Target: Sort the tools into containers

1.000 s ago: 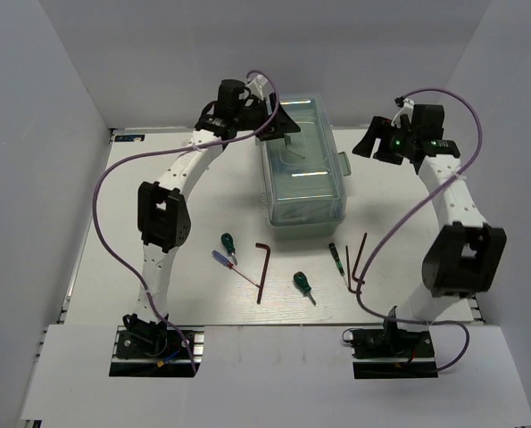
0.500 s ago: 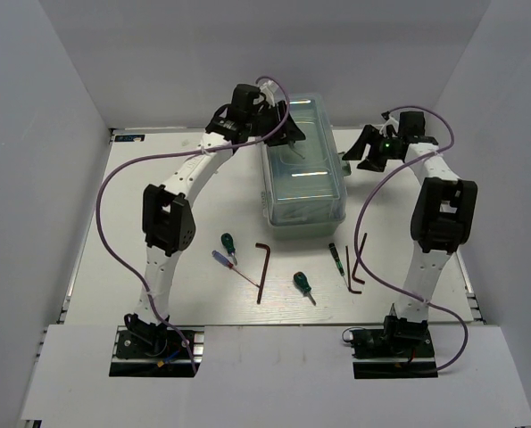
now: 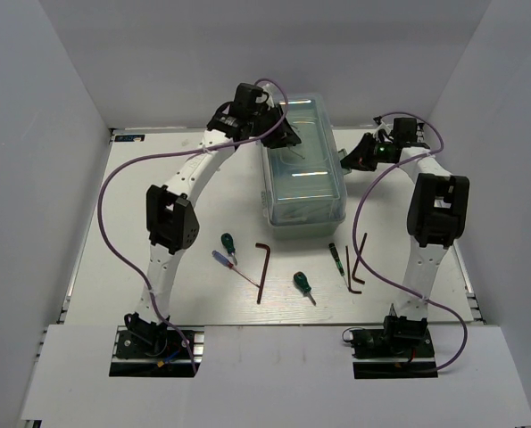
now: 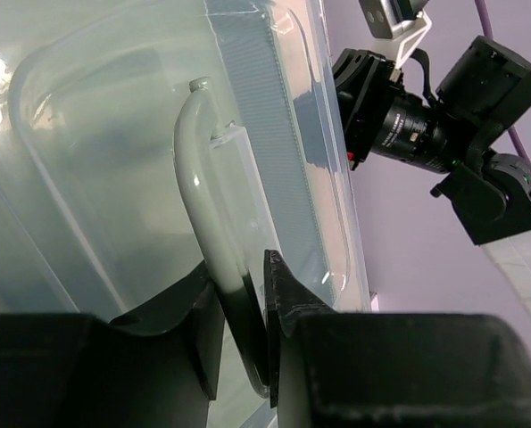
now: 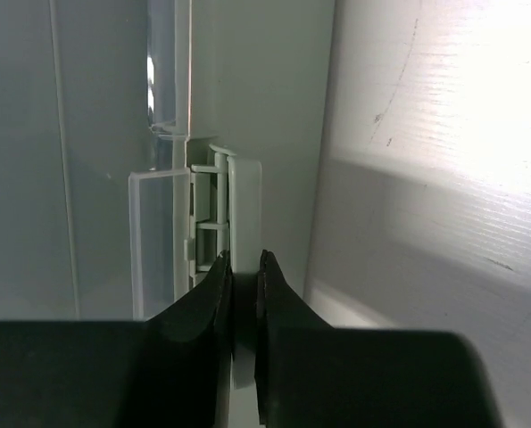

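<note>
A pale mint-green toolbox (image 3: 305, 169) sits closed at the far middle of the white table (image 3: 203, 299), its translucent lid (image 4: 87, 134) down. On top of it, the left gripper (image 4: 241, 299) pinches the curved carrying handle (image 4: 198, 178), one dark finger on each side of the bar and the jaws narrowed to the bar's thickness. At the box's right side, the right gripper (image 5: 243, 263) has its fingers all but pressed together, nipping the edge of the pale side latch (image 5: 244, 205). The tools lie loose on the table nearer than the box. To the left are a stubby green-handled screwdriver (image 3: 227, 242) and a slim blue-and-red screwdriver (image 3: 220, 259), with a dark hex key (image 3: 262, 267) beside them. A second green-handled screwdriver (image 3: 299, 282) lies nearest. To the right, a thin black-green screwdriver (image 3: 335, 257) lies next to two more hex keys (image 3: 358, 263).
</note>
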`<action>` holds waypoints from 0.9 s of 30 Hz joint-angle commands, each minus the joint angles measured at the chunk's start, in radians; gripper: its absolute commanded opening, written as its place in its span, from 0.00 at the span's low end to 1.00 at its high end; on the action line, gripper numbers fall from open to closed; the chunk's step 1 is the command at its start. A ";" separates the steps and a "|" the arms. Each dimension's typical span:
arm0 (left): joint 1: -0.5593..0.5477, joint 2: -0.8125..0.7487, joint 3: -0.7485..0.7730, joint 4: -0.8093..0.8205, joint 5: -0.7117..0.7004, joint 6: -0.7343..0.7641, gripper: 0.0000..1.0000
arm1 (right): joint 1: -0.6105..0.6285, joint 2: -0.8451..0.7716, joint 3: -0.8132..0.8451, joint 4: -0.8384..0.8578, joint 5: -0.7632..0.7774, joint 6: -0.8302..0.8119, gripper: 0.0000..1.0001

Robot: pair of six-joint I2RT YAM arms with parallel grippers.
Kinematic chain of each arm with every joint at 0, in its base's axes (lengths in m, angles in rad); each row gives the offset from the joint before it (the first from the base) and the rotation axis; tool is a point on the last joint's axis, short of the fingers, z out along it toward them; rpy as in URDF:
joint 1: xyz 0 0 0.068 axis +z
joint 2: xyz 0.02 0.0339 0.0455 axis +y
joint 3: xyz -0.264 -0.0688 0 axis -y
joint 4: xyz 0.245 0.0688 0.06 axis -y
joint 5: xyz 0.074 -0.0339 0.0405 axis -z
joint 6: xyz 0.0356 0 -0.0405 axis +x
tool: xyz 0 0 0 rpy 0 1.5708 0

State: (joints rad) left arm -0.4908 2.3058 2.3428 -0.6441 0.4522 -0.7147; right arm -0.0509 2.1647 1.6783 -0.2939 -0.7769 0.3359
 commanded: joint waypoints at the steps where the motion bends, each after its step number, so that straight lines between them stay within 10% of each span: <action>1: 0.007 0.047 0.024 -0.132 -0.058 0.063 0.00 | -0.004 -0.028 0.004 0.079 0.003 -0.012 0.00; 20: 0.422 -0.373 -0.411 -0.111 -0.107 0.113 0.00 | -0.118 -0.083 -0.028 0.042 0.180 -0.074 0.00; 24: 0.440 -0.373 -0.459 -0.091 -0.098 0.133 0.14 | -0.116 -0.085 -0.040 0.041 0.134 -0.066 0.00; 27: 0.449 -0.349 -0.436 -0.091 -0.089 0.133 0.27 | -0.115 -0.085 -0.040 0.041 0.058 -0.069 0.38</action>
State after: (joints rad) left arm -0.0658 2.0010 1.8843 -0.7200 0.4564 -0.6052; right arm -0.1169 2.1307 1.6516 -0.2798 -0.7109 0.3134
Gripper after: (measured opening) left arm 0.259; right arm 0.312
